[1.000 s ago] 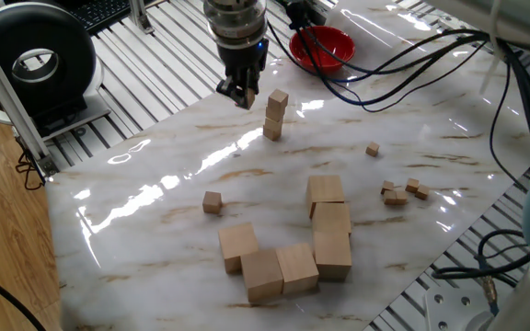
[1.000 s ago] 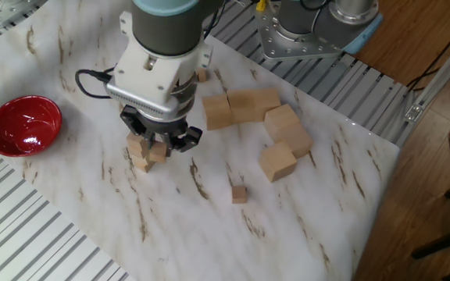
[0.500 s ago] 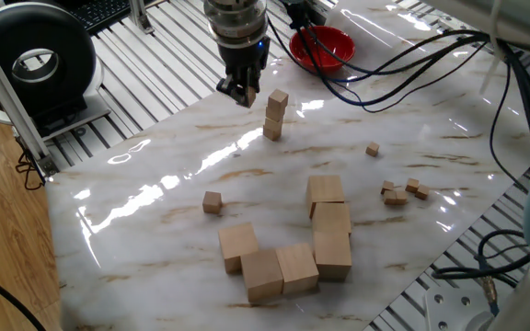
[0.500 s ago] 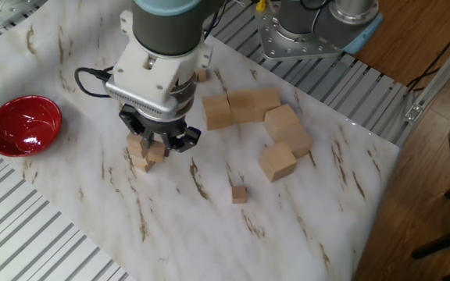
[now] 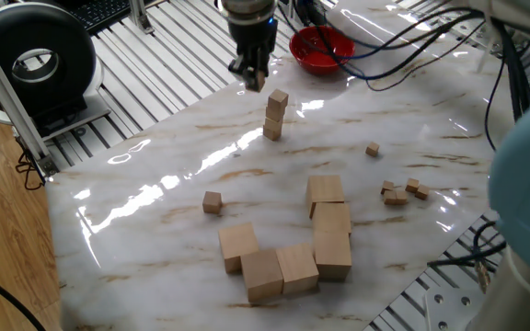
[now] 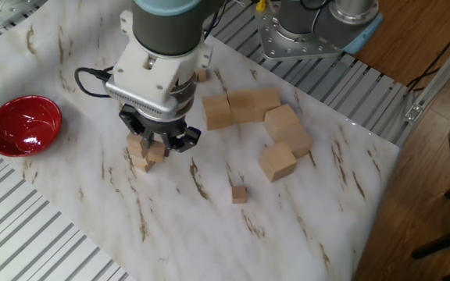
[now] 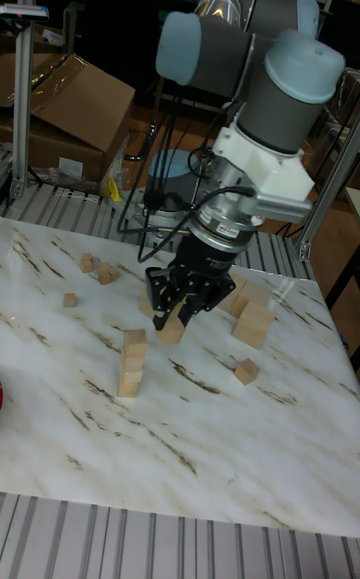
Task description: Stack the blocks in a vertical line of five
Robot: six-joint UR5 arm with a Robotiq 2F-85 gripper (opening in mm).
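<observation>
3 blocks form a stack (image 5: 274,115) near the far edge of the table (image 5: 145,188) in one fixed view, not far from the red bowl (image 5: 321,46). The top block sits turned a little against the 2 below it. That probably calls for a careful, centred placement of anything added, or the column may lean.

The gripper (image 5: 251,77) hangs just beside the stack and above its top. Its fingers look clamped on 1 more block, the held block (image 7: 172,330). I judge it is kept high and off to the side so it can clear the top before being set down as the 4th.

1 loose block (image 5: 212,202) lies alone nearer the middle of the table, well apart from the stack. It is presumably the 5th piece. The large cubes (image 5: 288,253) crowd toward the near edge, and the tiny cubes (image 5: 399,191) are scattered by the right edge, out of the way.

Much is hard to read. In the other fixed view the fingertips show closed on a tan block, with the stack partly in sight below, so the grip can be seen there. In one fixed view only a sliver of tan shows between the fingers. No view tells whether the held block sits squarely in the jaws.
</observation>
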